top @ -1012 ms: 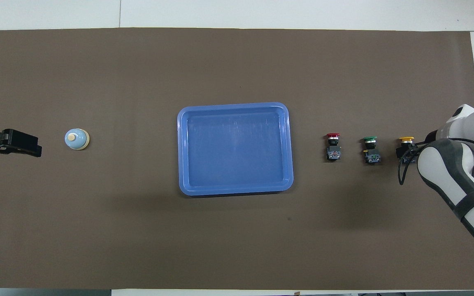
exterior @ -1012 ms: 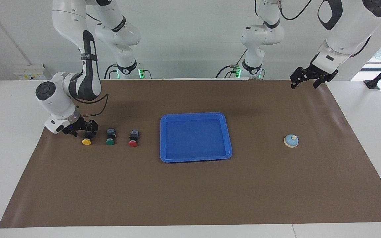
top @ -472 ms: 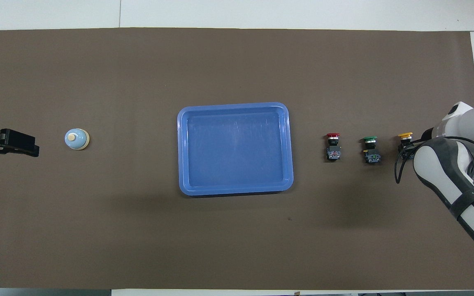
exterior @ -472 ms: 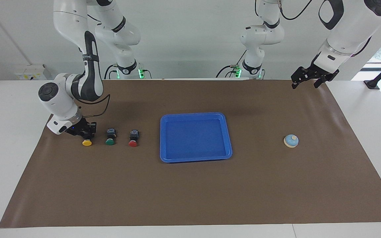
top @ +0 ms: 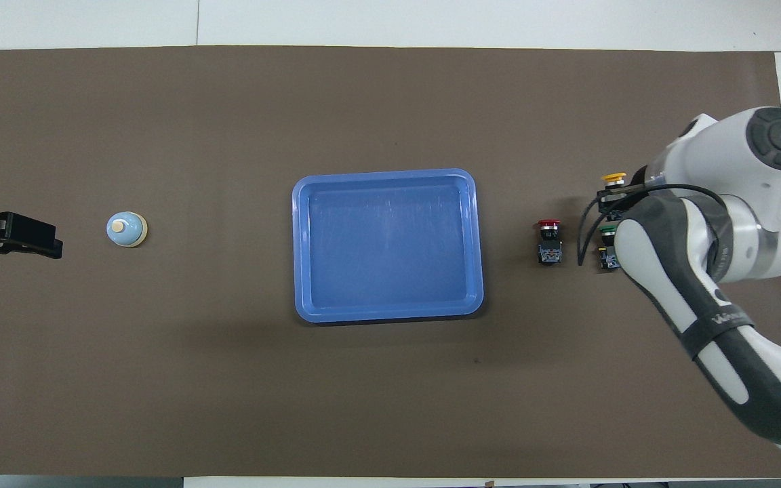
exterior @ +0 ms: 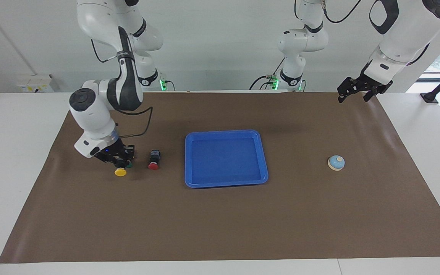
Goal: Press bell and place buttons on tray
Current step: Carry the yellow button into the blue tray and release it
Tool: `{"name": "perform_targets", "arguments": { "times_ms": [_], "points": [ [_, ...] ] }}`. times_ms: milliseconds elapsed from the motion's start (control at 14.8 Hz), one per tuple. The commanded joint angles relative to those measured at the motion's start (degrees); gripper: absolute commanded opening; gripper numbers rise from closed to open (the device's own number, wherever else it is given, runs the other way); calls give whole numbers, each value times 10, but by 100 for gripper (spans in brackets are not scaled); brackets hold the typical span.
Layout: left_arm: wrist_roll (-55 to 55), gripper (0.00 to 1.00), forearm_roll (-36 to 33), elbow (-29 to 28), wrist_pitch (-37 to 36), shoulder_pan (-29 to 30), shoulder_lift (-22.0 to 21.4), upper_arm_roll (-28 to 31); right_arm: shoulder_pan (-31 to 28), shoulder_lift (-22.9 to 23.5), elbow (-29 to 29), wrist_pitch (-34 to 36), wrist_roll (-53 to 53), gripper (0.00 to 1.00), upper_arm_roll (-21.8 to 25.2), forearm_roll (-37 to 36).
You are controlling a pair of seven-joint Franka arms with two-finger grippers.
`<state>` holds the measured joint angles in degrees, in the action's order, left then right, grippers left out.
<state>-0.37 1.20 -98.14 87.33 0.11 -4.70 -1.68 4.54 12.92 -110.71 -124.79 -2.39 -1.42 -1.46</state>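
My right gripper (exterior: 118, 161) is shut on the yellow button (exterior: 120, 172), whose black body sits between its fingers, and holds it in the air beside the green button (top: 607, 230). The green button is partly covered by the arm. The red button (exterior: 153, 159) stands on the mat between the green button and the blue tray (exterior: 224, 132). Nothing lies in the tray. The light blue bell (exterior: 336, 162) sits toward the left arm's end of the table. My left gripper (exterior: 353, 97) hangs open in the air over the mat there and holds nothing.
A brown mat (exterior: 220, 221) covers most of the white table (exterior: 10, 152). The right arm's forearm (top: 702, 318) slants over the mat at its own end.
The right gripper shut on the yellow button, lifted it off the mat and carried it toward the tray, beside the green button. The left gripper stayed nearly still.
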Motion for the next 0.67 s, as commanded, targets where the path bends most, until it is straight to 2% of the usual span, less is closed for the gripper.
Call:
{"name": "perform_targets", "arguments": {
  "times_ms": [0, 337, 607],
  "points": [
    [-2, 100, -5, -4, -5, -1, -10, 1, 96, 19, 21, 8, -146, 0, 2, 1],
    [-2, 100, -5, -4, -5, -1, -10, 1, 243, 42, 20, 3, -326, 0, 2, 1],
    [-2, 100, -5, -4, -5, -1, -10, 1, 250, 50, -10, -34, -330, 0, 1, 1]
  ]
}}
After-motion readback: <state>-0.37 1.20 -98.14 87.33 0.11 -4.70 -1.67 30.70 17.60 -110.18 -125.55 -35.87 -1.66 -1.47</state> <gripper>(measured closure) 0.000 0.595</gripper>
